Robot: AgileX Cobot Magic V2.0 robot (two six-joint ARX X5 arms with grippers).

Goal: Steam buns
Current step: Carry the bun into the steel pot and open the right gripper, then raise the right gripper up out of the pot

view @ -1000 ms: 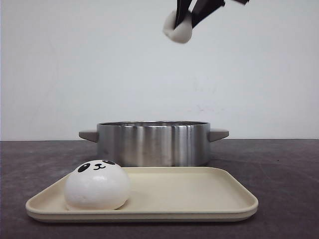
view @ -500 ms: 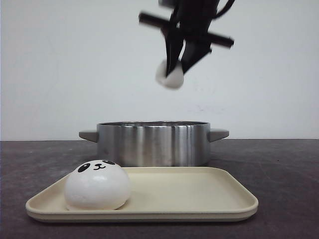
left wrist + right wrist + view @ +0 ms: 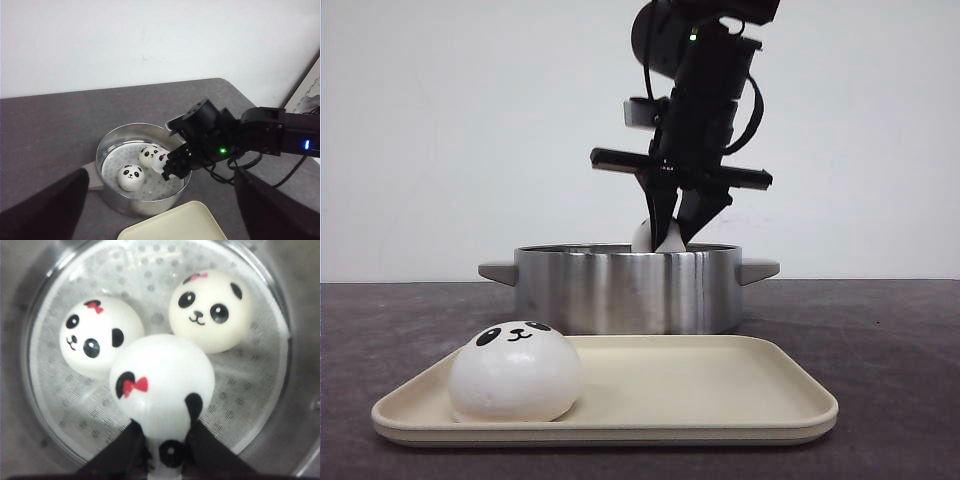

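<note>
My right gripper (image 3: 670, 238) is shut on a white panda bun (image 3: 653, 236) and holds it just inside the rim of the steel pot (image 3: 628, 290). In the right wrist view the held bun (image 3: 162, 385) hangs between the black fingers (image 3: 125, 455) above the perforated steamer insert (image 3: 250, 390). Two more panda buns (image 3: 97, 335) (image 3: 212, 310) lie on the insert. A fourth bun (image 3: 515, 372) sits at the left of the cream tray (image 3: 720, 395). My left gripper (image 3: 160, 175) is open and empty, high above the near side of the pot (image 3: 107, 145).
The pot has a grey handle on each side (image 3: 498, 271) (image 3: 760, 269). The tray stands right in front of the pot on the dark table (image 3: 890, 340). A white wall is behind.
My right gripper has come down with the bun from high above the pot to its rim. The bun on the tray has not moved.
</note>
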